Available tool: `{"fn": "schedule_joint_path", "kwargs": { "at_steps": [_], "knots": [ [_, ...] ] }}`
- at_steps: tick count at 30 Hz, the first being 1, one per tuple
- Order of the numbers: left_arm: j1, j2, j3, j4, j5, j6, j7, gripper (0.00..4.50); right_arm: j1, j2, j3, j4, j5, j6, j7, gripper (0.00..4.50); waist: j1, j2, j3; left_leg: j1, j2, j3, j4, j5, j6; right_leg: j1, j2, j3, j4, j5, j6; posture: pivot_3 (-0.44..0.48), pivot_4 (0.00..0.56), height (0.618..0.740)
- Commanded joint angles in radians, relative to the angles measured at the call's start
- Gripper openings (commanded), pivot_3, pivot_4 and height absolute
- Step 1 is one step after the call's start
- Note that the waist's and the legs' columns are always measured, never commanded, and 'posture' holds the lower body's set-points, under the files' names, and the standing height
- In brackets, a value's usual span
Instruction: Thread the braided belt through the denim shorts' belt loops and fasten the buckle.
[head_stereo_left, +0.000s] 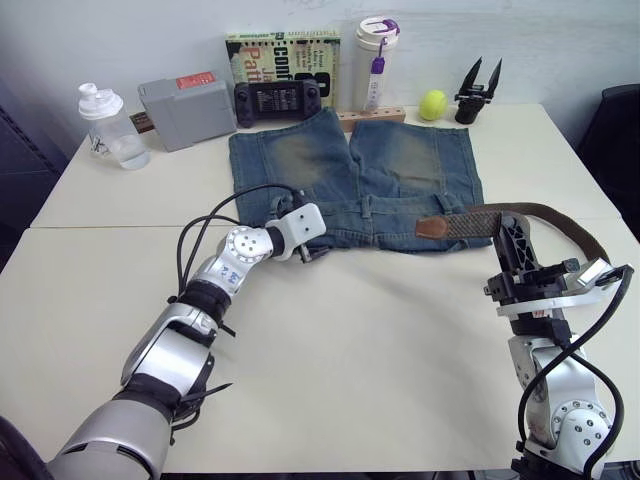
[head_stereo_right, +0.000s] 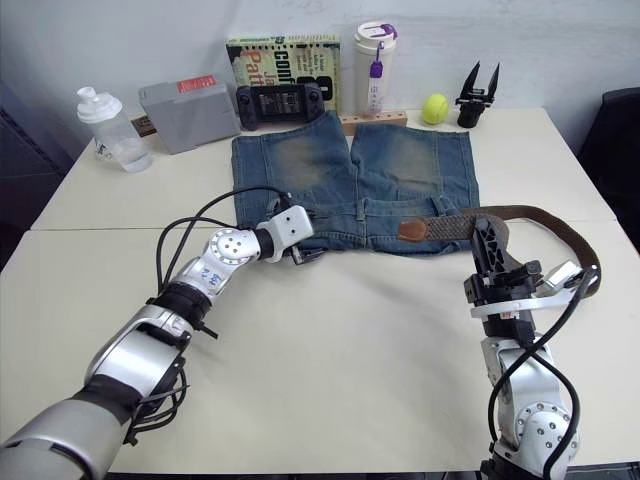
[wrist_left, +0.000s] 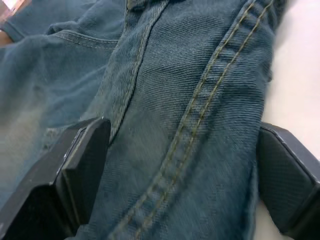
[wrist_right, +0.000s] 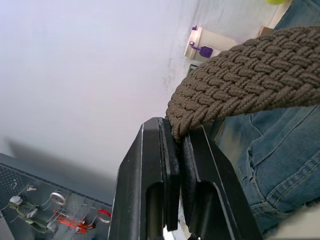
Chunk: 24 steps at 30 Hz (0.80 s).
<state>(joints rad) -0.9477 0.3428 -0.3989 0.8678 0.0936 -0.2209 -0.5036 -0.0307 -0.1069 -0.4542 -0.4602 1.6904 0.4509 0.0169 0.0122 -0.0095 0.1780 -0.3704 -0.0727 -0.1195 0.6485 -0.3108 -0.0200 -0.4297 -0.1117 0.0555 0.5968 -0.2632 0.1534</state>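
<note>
1. Two robot arms work over a cream-white table (head_stereo_left: 330, 350) on which the blue denim shorts (head_stereo_left: 355, 175) with faded brownish patches lie flat, the waistband toward the robot and the legs toward the wall.
2. The left gripper (head_stereo_left: 312, 250) is at the waistband edge, on the robot's left part of the shorts. In the left wrist view its two black fingers (wrist_left: 82, 165) stand wide apart, with a fold of denim and a seam of yellow stitching between them; they are not closed on the cloth.
3. The right gripper (wrist_right: 175, 137) is closed on the long brown braided belt (head_stereo_left: 540, 212); the right wrist view shows the woven band pinched between the two pads.
4. The belt runs from the dark leather tip (head_stereo_left: 432, 228), which is held in the air above the waistband on the robot's right part, then curves over the table past the right edge of the shorts.
5. I cannot tell if the belt passes through any loop.
6. By the wall stand a clear plastic bottle (head_stereo_left: 112, 127), a grey box (head_stereo_left: 188, 110), a black game controller (head_stereo_left: 278, 100), a white tumbler with purple lid (head_stereo_left: 375, 62) and a yellow-green ball (head_stereo_left: 433, 104).
</note>
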Motion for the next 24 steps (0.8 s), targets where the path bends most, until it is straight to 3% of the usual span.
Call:
{"fn": "schedule_joint_path", "kwargs": {
  "at_steps": [1, 7, 8, 12, 14, 19, 24],
  "knots": [
    [-0.043, -0.040, 0.018, 0.193, 0.056, -0.096, 0.027, 2.56, 0.003, -0.013, 0.000, -0.038, 0.022, -0.021, 0.009, 0.00, 0.000, 0.000, 0.000, 0.000, 0.000, 0.000, 0.000, 0.000, 0.001, 0.000, 0.000, 0.000, 0.000, 0.000, 0.000, 0.000, 0.150, 0.716],
    [-0.065, -0.052, 0.032, 0.266, 0.076, -0.122, 0.019, 0.24, 0.003, -0.017, 0.011, -0.040, 0.013, -0.029, 0.005, 0.00, -0.001, 0.000, 0.000, 0.001, -0.001, 0.000, 0.001, 0.001, 0.002, 0.001, 0.000, 0.000, 0.003, 0.001, 0.001, 0.000, 0.150, 0.716],
    [-0.065, -0.050, 0.035, 0.270, 0.078, -0.125, 0.017, 0.05, 0.003, -0.018, 0.012, -0.040, 0.012, -0.030, 0.005, 0.00, -0.002, 0.000, 0.000, 0.001, -0.001, 0.000, 0.001, 0.001, 0.002, 0.000, 0.000, 0.000, 0.004, 0.001, 0.001, 0.000, 0.150, 0.716],
    [-0.025, -0.022, 0.077, 0.209, 0.044, -0.140, -0.024, 0.03, 0.002, -0.016, 0.015, -0.042, 0.002, -0.040, -0.005, 0.00, -0.008, 0.000, 0.000, 0.001, -0.001, 0.000, 0.001, 0.001, 0.002, 0.000, 0.000, 0.000, 0.005, 0.000, 0.001, 0.000, 0.150, 0.716],
    [0.033, 0.019, 0.109, 0.100, 0.015, -0.137, -0.049, 0.03, 0.000, -0.021, 0.010, -0.042, -0.001, -0.044, -0.008, 0.00, -0.014, 0.000, 0.000, 0.001, -0.001, 0.000, 0.001, 0.001, 0.002, 0.000, 0.000, 0.000, 0.006, 0.000, 0.001, 0.000, 0.150, 0.716],
    [0.368, 0.166, 0.213, -0.482, -0.104, 0.021, -0.148, 0.03, -0.009, -0.051, -0.012, -0.049, 0.012, -0.057, -0.025, 0.00, -0.050, 0.000, 0.000, 0.000, 0.002, -0.003, -0.002, 0.001, 0.002, -0.008, 0.001, 0.003, 0.012, 0.000, 0.000, 0.000, 0.150, 0.716],
    [0.772, 0.285, 0.353, -0.946, -0.222, 0.157, -0.177, 0.03, -0.013, -0.097, -0.021, -0.056, 0.039, -0.049, -0.045, 0.00, -0.062, 0.000, 0.000, 0.000, 0.005, 0.000, -0.002, 0.000, 0.001, -0.016, -0.001, 0.005, 0.016, 0.000, -0.001, 0.000, 0.150, 0.716]
  ]
}}
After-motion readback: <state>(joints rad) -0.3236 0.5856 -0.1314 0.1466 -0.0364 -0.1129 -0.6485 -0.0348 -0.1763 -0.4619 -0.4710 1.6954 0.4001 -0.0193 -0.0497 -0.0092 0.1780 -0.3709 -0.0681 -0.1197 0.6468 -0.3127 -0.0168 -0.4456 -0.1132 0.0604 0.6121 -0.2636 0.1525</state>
